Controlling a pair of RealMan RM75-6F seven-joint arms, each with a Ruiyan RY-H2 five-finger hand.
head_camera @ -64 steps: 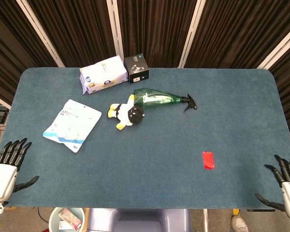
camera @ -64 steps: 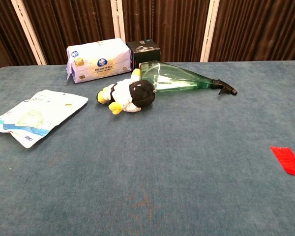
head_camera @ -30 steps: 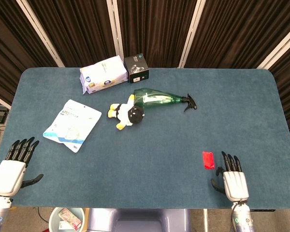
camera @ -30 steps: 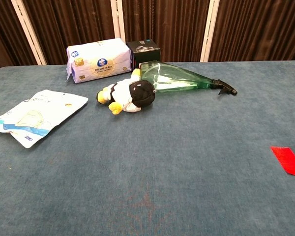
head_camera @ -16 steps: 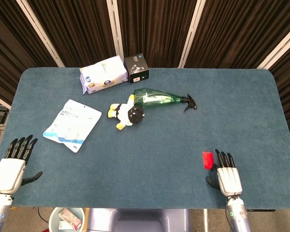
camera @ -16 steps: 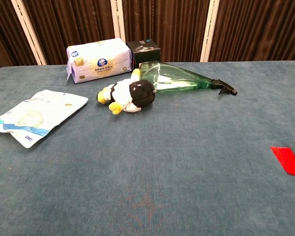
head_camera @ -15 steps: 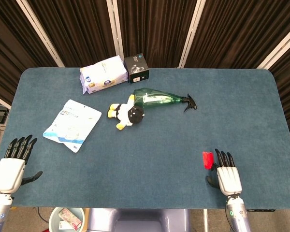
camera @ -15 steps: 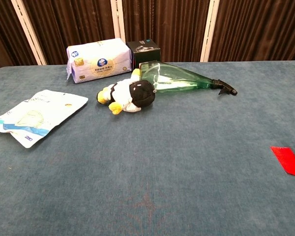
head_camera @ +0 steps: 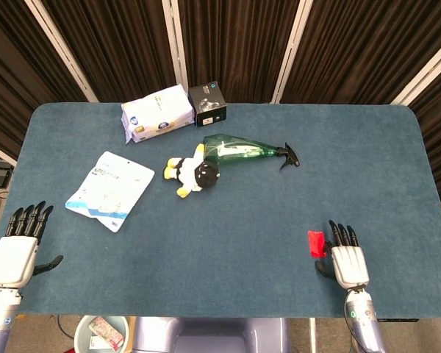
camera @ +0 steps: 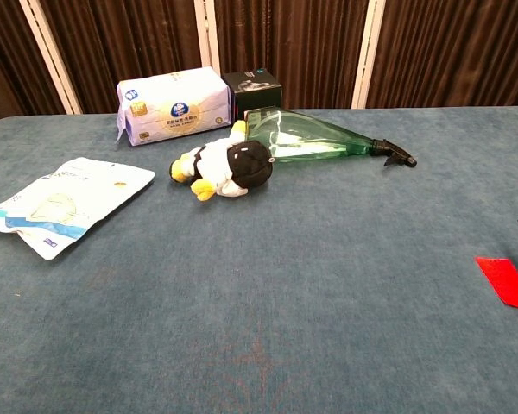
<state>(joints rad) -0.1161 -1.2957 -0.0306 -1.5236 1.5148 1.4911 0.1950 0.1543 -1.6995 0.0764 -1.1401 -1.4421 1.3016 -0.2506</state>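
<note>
Head view, right hand (head_camera: 348, 262) now just beside red card (head_camera: 316, 243), nearer than before

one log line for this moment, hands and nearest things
right hand: open, beside red card | left hand: open, at table's near left corner, nearest white pouch | plush penguin against green spray bottle

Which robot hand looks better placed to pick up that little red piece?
The right hand, probably: it sits open right beside the red piece, while the left hand waits at the table's near left corner.
</note>
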